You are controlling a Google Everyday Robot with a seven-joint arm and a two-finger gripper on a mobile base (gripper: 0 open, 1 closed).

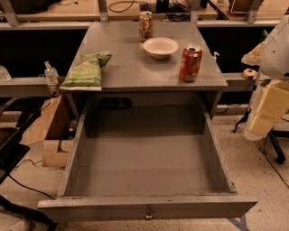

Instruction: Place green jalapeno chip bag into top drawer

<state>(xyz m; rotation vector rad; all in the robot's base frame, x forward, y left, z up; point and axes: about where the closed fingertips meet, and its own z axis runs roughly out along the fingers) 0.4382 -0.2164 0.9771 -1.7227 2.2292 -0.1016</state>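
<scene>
Gripper [269, 112] sits at the far right of my view, off the table's right side and above tabletop level. It's open; it isn't holding the bag. green jalapeno chip bag [86, 70] is clear across from it, flat on the tabletop's front-left corner, its near end at the front edge. Long axis runs near-to-far, far end angled slightly right. red can [191, 63] stands on the front-right corner, between gripper and bag, so I'd judge the reach goes leftward past it. top drawer [149, 206] is pulled out, bare inside, just below the bag's edge.

Lab: cabled workbenches [58, 11], tool [262, 122] far right
</scene>
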